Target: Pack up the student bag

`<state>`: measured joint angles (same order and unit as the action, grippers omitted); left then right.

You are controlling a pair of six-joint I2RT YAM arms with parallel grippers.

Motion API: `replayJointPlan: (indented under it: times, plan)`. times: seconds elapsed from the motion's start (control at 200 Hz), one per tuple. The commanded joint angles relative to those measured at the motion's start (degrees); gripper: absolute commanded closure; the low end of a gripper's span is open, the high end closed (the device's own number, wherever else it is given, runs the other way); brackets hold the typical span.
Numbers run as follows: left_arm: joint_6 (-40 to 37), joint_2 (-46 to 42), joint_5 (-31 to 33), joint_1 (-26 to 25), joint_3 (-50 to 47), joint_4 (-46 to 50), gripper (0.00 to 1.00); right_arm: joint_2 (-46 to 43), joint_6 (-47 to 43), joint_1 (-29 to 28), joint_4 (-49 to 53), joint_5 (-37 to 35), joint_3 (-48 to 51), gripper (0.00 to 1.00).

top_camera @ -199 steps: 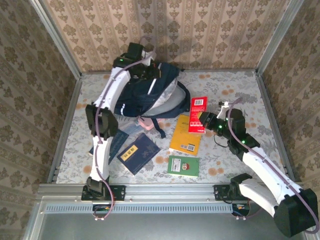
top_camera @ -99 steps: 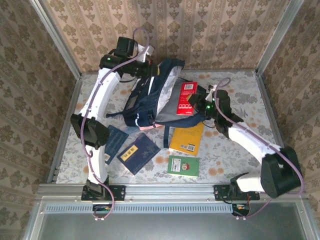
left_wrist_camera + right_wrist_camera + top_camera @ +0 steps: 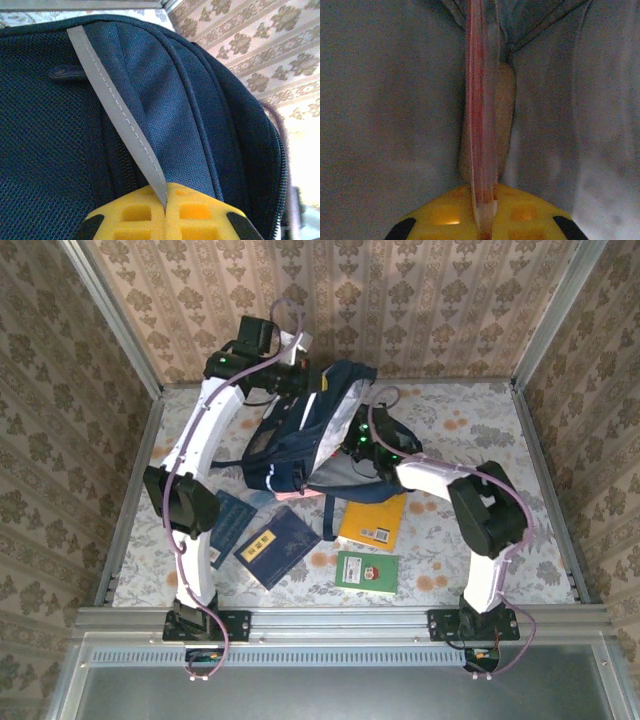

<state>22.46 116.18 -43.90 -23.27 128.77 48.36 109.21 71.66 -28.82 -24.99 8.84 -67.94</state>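
Top external view: the student bag [image 3: 290,435] is standing tilted in the upper middle of the frame, its grey-lined mouth facing right.
Left gripper [image 3: 166,200]: in the left wrist view, at bottom centre, its yellow fingers are pressing together, pinching the bag's pale stripe [image 3: 115,110].
Bag relative to the left gripper: navy fabric is rising directly above the fingers and touching them.
Left arm [image 3: 205,430]: it is reaching from the lower left up to the bag's top edge, upper centre.
Right gripper [image 3: 484,212]: in the right wrist view it is sitting inside the bag, with grey lining closing in on both sides.
Right jaws: they are clamping a thin red book [image 3: 481,100], which is showing edge-on and running up from bottom centre.
Behind the book: a tan oblong shape [image 3: 506,110] is showing; I cannot tell what it is.
Table [image 3: 470,420]: 4 books are lying below the bag, namely a yellow book [image 3: 375,522], a green book [image 3: 367,571], a navy book [image 3: 278,546] and a blue book [image 3: 230,522].
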Motion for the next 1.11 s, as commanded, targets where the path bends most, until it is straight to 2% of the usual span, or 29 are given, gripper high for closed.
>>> replayJointPlan:
  times: [0.0, 0.17, 0.28, 0.37, 0.59, 0.765, 0.91, 1.02, 1.1]
  plan:
    - [4.97, -2.35, -8.43, 0.89, 4.59, -10.88, 1.0, 6.19, 4.54, -2.46, -4.23, -8.31, -6.1, 0.81]
    - [8.21, -0.56, -10.64, 2.57, 4.9, -13.91, 1.0, 16.41, 2.8, -4.94, -1.88, -7.12, -17.92, 0.44]
    - [10.82, -0.22, -11.36, 3.96, 3.1, -17.09, 1.0, 18.72, 0.42, -4.48, -1.62, -4.45, -21.04, 0.32]
    - [10.86, 0.32, -11.65, 4.51, 3.71, -17.21, 1.0, 17.6, -2.0, -3.64, -1.88, -2.2, -20.3, 0.28]
    - [9.24, 0.69, -9.98, 7.6, 2.77, -15.69, 1.0, 8.12, -14.01, -1.59, -3.74, 3.32, -13.55, 0.18]
    - [10.13, 1.53, -9.27, 10.21, -0.13, -17.75, 1.0, 1.32, -18.46, 1.23, -8.54, 8.58, -5.29, 0.18]
    - [8.04, 3.36, -7.18, 10.61, 0.26, -15.42, 1.0, -6.97, -23.82, 2.27, -3.89, 5.84, 0.22, 0.19]
    - [6.33, 5.31, -5.59, 10.63, 0.95, -13.92, 1.0, -14.24, -27.71, 2.28, 5.14, 1.11, 2.73, 0.22]
    - [6.23, 6.91, -5.03, 10.34, 0.71, -14.0, 1.0, -19.29, -28.43, 2.28, 7.22, -0.88, 6.7, 0.23]
